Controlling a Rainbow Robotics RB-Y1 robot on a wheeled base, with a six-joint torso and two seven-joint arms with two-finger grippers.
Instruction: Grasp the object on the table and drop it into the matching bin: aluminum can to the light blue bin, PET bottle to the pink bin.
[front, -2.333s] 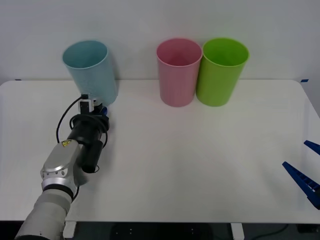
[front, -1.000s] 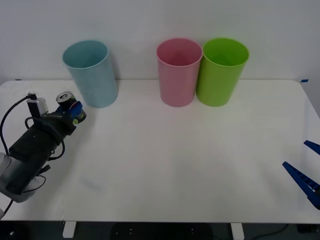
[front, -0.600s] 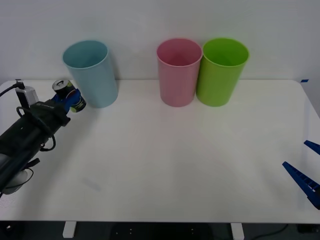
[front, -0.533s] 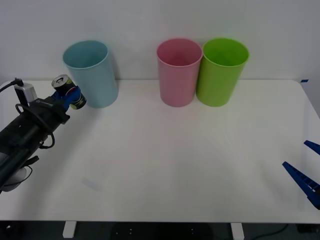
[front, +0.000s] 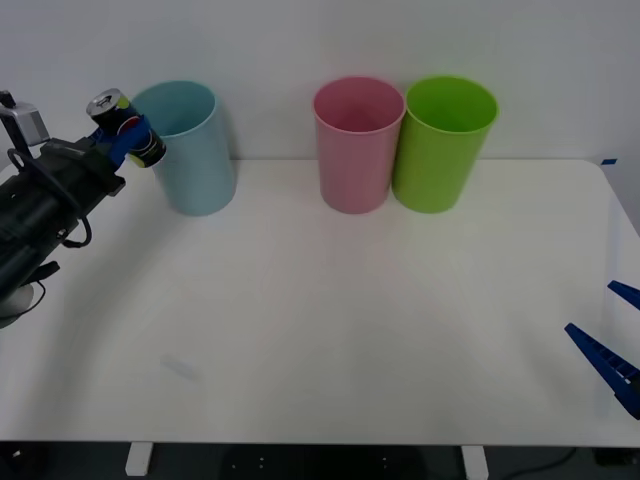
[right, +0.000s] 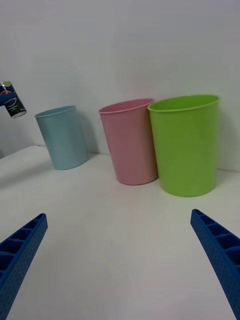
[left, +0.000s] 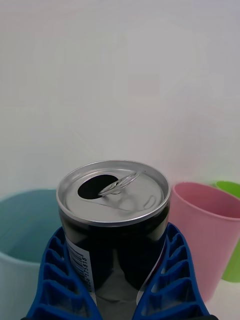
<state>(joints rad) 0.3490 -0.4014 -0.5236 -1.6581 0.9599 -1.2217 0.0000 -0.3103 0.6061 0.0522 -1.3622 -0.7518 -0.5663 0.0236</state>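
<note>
A plain white wall filled the upper part of the frame, evenly lit and unmarked. Soft, diffuse light fell from above, throwing faint grey shadows. Along the bottom edge, a strip of dark floor showed, with two white furniture legs standing on it at lower left and lower right.
</note>
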